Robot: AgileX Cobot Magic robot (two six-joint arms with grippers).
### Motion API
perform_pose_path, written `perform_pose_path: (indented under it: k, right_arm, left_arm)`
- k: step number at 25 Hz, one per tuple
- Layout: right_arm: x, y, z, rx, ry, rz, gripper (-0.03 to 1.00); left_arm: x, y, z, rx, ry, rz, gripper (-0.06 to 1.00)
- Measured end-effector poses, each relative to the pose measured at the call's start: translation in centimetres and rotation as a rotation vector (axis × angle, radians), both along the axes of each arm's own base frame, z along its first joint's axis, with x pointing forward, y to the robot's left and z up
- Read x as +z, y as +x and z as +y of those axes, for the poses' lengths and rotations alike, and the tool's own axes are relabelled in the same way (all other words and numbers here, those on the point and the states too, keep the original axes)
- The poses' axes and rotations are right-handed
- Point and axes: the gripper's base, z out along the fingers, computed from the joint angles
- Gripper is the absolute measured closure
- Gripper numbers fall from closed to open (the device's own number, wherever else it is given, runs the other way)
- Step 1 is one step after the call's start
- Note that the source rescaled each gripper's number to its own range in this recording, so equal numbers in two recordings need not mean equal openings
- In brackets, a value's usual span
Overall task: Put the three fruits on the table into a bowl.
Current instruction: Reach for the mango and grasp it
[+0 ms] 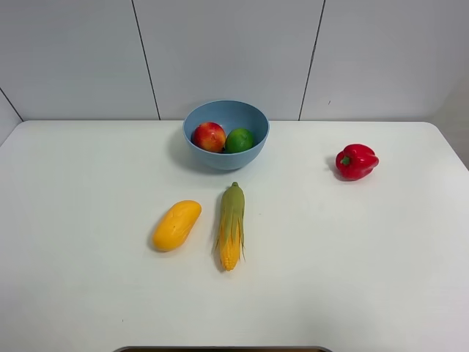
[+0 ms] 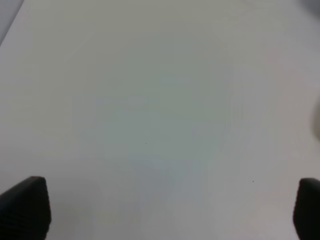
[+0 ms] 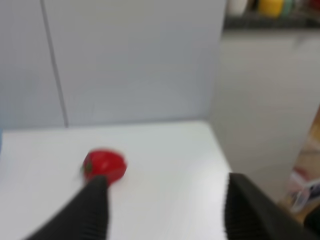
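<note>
The light-blue bowl (image 1: 220, 158) stands at the back middle of the white table (image 1: 352, 249). A red apple (image 1: 209, 136) and a green lime (image 1: 239, 140) lie inside it, side by side. The yellow-orange mango (image 1: 176, 224) lies on the table in front of the bowl, to the left. Neither arm shows in the exterior high view. My left gripper (image 2: 165, 200) is open over bare tabletop, its dark fingertips (image 2: 27, 205) far apart. My right gripper (image 3: 167, 185) is half open and closing, with nothing between its fingers (image 3: 95, 210); the view is blurred.
A corn cob (image 1: 231, 224) with green husk lies just right of the mango. A red bell pepper (image 1: 356, 161) sits at the back right, and this pepper (image 3: 105, 165) shows beyond the right gripper's fingers. A panelled wall runs behind the table.
</note>
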Motion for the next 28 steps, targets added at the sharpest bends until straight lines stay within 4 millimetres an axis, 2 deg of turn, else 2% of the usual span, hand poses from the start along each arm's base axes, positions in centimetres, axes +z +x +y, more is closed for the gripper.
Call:
perform_pose_path:
  k: [6,10,19,25,28]
  right_arm:
    - [-4.4,1.9,0.5,0.032,0.017,0.102,0.8]
    - [-6.4,3.2,0.7,0.04,0.013,0.139,0.94]
    - [-8.8,5.5,1.3,0.076,0.026,0.15,0.97]
    - [-8.9,5.6,1.3,0.076,0.029,0.155,0.97]
    - [-9.8,5.8,1.4,0.078,0.034,0.214,0.97]
  left_arm:
    - [0.0,0.0,0.0,-0.001,0.002,0.0,-0.05]
    - [0.0,0.0,0.0,-0.001,0.002,0.0,-0.05]
    - [0.0,0.0,0.0,-0.001,0.001,0.0,-0.05]
    - [0.0,0.0,0.0,-0.001,0.001,0.0,-0.05]
    - [0.0,0.0,0.0,-0.001,0.001,0.0,-0.05]
